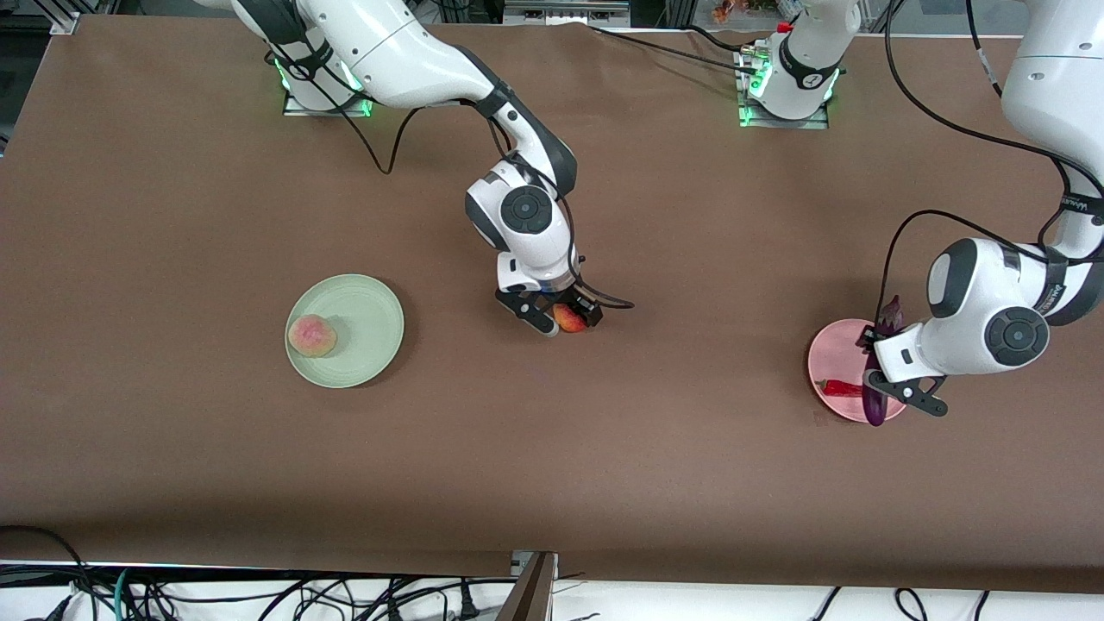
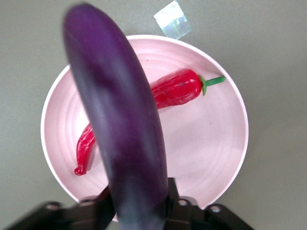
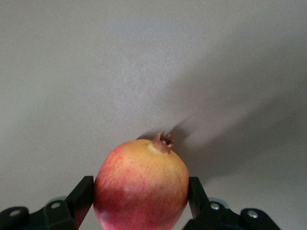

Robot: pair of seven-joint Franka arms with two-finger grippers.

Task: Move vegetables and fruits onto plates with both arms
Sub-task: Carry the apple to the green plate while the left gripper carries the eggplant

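My left gripper (image 1: 878, 373) is shut on the purple eggplant (image 1: 875, 407) and holds it over the pink plate (image 1: 832, 349) at the left arm's end of the table. The left wrist view shows the eggplant (image 2: 120, 134) between the jaws (image 2: 139, 201), above the red chili pepper (image 2: 175, 88), which lies in the pink plate (image 2: 211, 143). The chili (image 1: 841, 388) also shows in the front view. My right gripper (image 1: 562, 319) is shut on the pomegranate (image 1: 569, 319), low at mid-table; the right wrist view shows the fruit (image 3: 141, 184) between the jaws (image 3: 141, 199). The peach (image 1: 312, 335) sits on the green plate (image 1: 366, 323).
A small piece of clear tape (image 2: 172, 19) lies on the table next to the pink plate. The arm bases (image 1: 780, 95) stand along the edge farthest from the front camera. Cables (image 1: 259, 595) hang below the nearest table edge.
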